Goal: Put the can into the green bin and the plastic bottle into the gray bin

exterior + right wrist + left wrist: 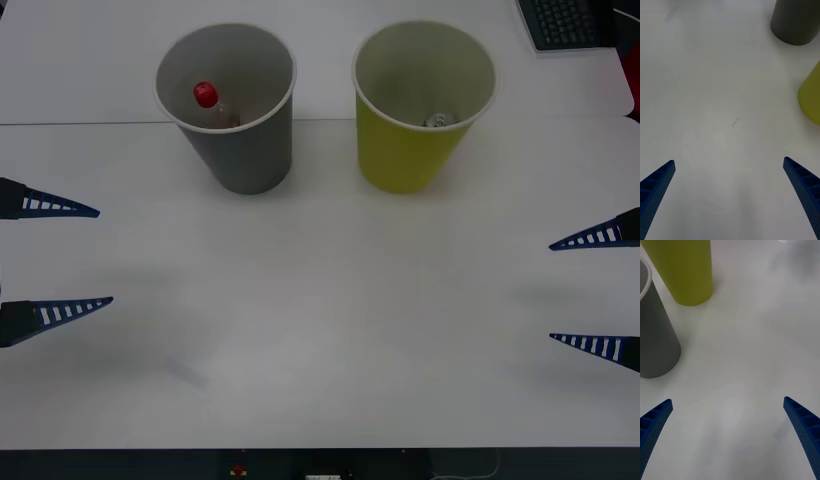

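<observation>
Fingers [70,208] spread; plastic bottle [208,100] inside gray bin [245,150].

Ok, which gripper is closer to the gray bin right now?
The left gripper: it sits open at the table's left edge, near the gray bin. The right gripper is open at the far right edge, beyond the green bin.

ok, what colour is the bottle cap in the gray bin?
Red. The bottle cap shows best in the front view, inside the gray bin.

white table [320,330] — bare | black keyboard [565,22] — far right corner
</observation>
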Motion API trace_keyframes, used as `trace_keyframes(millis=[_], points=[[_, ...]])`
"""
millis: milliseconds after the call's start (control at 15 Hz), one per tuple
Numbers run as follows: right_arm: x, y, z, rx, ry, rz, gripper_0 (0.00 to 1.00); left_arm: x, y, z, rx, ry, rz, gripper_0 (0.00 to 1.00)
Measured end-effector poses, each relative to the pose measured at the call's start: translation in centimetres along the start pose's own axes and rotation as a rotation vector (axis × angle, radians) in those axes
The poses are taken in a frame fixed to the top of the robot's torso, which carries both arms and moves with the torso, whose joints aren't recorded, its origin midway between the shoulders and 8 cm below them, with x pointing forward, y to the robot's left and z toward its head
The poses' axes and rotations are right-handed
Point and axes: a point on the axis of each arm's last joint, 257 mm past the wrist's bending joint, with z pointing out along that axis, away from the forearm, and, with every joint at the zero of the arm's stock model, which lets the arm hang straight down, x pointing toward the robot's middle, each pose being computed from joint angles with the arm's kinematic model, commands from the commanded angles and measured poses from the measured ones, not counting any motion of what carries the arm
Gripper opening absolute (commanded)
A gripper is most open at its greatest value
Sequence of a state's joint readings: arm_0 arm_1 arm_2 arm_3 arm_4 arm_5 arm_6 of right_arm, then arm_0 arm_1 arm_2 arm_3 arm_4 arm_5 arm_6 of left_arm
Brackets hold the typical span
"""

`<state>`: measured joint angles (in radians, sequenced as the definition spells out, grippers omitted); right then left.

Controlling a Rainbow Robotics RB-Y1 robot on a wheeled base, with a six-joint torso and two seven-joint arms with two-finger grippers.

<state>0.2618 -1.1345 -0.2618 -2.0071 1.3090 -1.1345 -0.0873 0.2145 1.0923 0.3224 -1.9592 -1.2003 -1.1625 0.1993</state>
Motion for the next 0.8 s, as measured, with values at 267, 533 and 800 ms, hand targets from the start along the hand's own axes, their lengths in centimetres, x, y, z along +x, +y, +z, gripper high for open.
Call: trace_keyframes(millis=[267, 533, 800], points=[[0.0, 0.0, 0.0, 0.0, 0.0, 0.0, 1.0, 0.5, -0.8, 0.1, 0.012, 0.012, 0.022, 1.0], [0.0, 0.0, 0.0, 0.0, 0.0, 0.0, 1.0, 1.2, -0.7, 0.1, 0.009, 0.036, 0.048, 1.0], [0.0, 0.0, 0.0, 0.0, 0.0, 0.0, 1.0, 1.5, -0.6, 0.1, 0.007, 0.048, 0.062, 1.0]])
